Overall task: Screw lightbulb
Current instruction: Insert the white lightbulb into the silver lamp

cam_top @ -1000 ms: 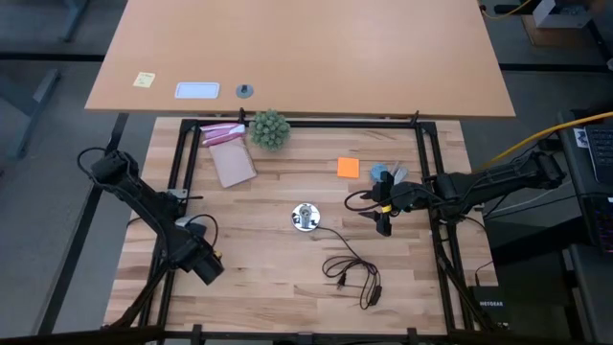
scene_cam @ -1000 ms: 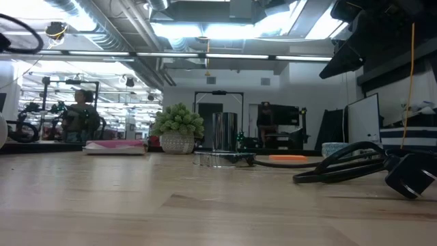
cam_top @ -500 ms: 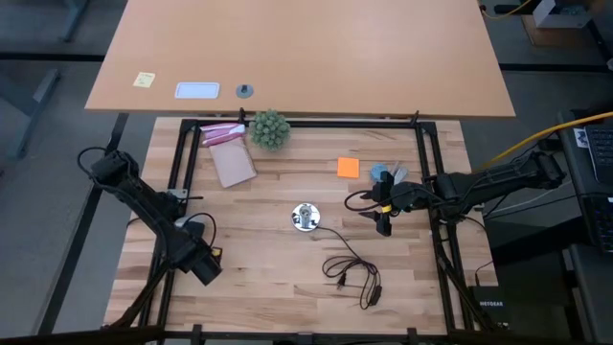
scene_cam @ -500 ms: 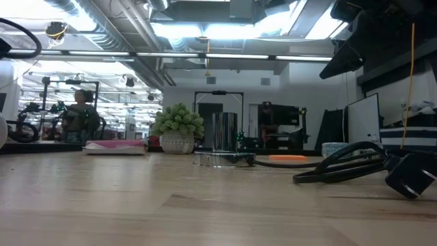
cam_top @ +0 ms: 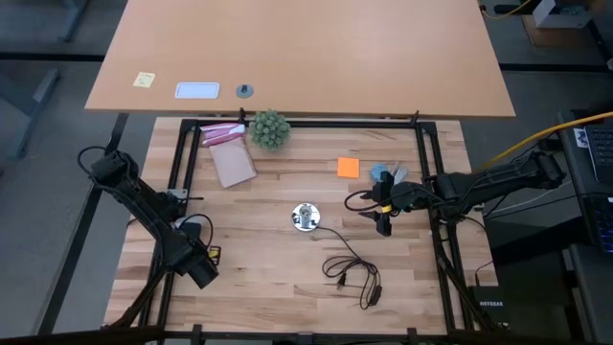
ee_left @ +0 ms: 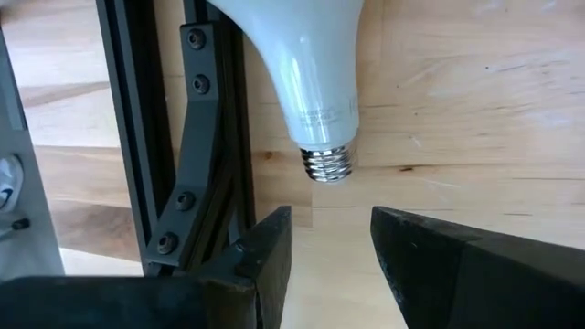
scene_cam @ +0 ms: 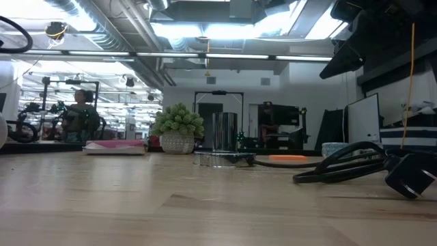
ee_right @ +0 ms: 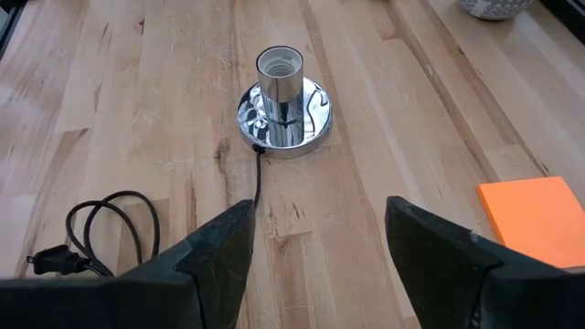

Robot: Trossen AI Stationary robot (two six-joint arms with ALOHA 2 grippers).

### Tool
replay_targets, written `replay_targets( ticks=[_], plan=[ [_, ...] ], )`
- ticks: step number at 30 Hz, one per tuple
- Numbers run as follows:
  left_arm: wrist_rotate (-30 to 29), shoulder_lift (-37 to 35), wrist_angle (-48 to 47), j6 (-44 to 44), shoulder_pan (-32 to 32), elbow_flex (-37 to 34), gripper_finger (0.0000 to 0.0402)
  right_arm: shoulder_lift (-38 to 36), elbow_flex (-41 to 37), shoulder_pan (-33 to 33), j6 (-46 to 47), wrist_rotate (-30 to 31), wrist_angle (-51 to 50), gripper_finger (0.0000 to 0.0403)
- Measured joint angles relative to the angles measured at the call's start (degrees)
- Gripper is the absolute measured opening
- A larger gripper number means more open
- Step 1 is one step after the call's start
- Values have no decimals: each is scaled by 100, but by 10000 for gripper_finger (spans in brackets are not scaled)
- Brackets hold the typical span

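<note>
Bulb work has not reached the socket yet: we see our left hand far from it at the surface's edge by the black frame, fingers spread and empty, lined up on the bulb's screw end just ahead. Our right hand waits spread wide, facing the upright socket, probably to steady it.

High view: overhead, straight down. Low view: tabletop level, facing the room. Left wrist view: close above the lightbulb. Right wrist view: angled down at the socket, shared with high and low views.
</note>
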State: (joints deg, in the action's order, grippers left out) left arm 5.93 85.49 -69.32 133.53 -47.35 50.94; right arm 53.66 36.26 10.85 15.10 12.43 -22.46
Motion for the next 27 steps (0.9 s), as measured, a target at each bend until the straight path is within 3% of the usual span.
replay_targets(
  ticks=[13,19,27],
  plan=[
    [-156,0,-2,-204,4,0,141,-1,-1,0,1,0,0,246],
    [-207,0,-13,-1056,4,0,141,0,-1,0,1,0,0,246],
    [-1340,0,-11,-769,4,0,141,-1,-1,0,1,0,0,246]
  ],
)
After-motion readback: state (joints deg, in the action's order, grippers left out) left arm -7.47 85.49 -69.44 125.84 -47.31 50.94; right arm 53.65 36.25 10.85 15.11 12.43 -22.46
